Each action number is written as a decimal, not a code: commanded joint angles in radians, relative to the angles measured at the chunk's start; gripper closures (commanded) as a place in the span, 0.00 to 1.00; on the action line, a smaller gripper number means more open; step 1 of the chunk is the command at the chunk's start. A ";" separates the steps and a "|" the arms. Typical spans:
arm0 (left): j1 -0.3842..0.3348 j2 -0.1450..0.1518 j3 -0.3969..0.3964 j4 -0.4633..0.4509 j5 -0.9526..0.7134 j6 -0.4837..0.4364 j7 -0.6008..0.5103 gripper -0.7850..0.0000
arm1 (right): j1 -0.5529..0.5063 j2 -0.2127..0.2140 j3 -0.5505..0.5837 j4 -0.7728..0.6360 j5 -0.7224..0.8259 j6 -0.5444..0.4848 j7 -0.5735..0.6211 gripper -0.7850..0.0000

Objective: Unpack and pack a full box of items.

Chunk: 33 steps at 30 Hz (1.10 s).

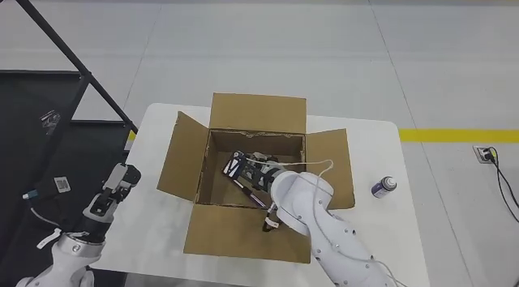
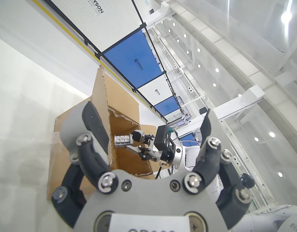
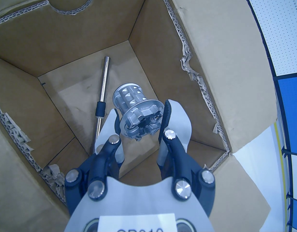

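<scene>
Over the cardboard box (image 3: 211,49) floor, right gripper (image 3: 141,111) clamps a ribbed silver cylinder (image 3: 129,97) by its flange. Left gripper (image 2: 148,114), fingers apart, at desk (image 1: 365,134) left edge.

White desk (image 1: 158,230) on pale grey floor (image 1: 324,44), yellow floor stripe (image 1: 458,135) beside it, blue-and-white partition panels (image 2: 136,61) beyond.

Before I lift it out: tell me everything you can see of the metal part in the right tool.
The metal part is a silvery, cast-looking cylinder: a slotted drum with a wider flange at one end carrying a hexagonal hub. It sits tilted, flange toward the wrist camera, gripped at the flange by the right tool, inside the open cardboard box, apart from a metal rod.
</scene>
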 commanded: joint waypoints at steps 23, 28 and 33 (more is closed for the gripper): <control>0.042 0.002 -0.010 0.002 -0.015 -0.026 0.024 0.00 | 0.131 -0.030 -0.095 0.181 -0.059 -0.141 0.169 1.00; 0.051 0.002 -0.024 0.015 -0.034 -0.035 0.027 0.00 | 0.197 -0.050 -0.107 0.312 -0.033 -0.108 0.196 1.00; 0.054 0.004 -0.039 0.026 -0.050 -0.039 0.026 0.00 | 0.260 -0.079 -0.150 0.439 -0.033 -0.045 0.183 1.00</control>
